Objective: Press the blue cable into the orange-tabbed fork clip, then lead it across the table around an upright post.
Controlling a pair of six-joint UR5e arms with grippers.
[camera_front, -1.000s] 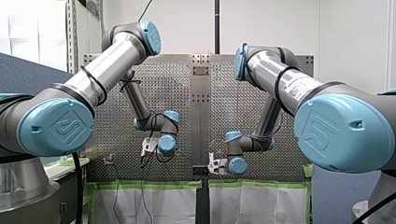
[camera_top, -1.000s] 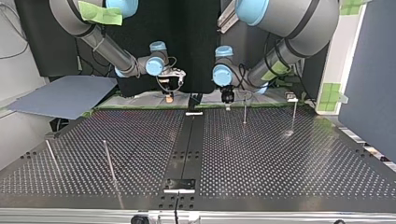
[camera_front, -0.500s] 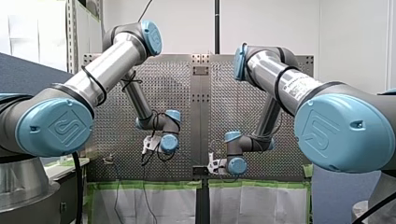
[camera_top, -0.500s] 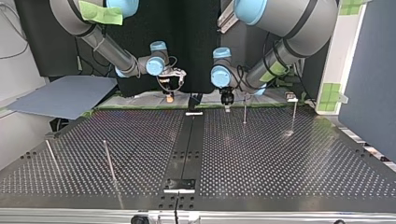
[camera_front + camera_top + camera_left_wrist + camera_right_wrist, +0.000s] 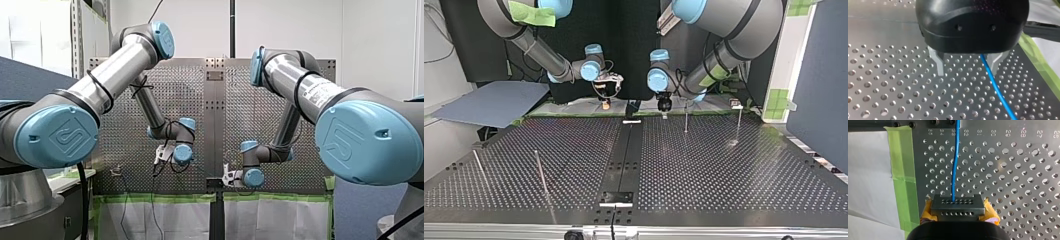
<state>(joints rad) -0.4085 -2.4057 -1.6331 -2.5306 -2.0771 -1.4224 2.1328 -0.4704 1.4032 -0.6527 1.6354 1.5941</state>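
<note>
Handling: blue cable [image 5: 954,177] judged light, limp, slick; easily kinked. Pinched by right gripper [image 5: 958,207], yellow pads [image 5: 990,211] closed on it, upper middle of top view. Left gripper [image 5: 967,72] spread wide, cable betw. fingers [image 5: 939,65], unheld. Hold best taken close to pads.

Perforated table [image 5: 724,170], green tape [image 5: 901,157], grey-blue board [image 5: 494,102], white sheeting [image 5: 868,170]

obstacles: upright posts [image 5: 685,119] beside left tool [image 5: 664,112] | free: table [image 5: 724,180] centre open
</note>
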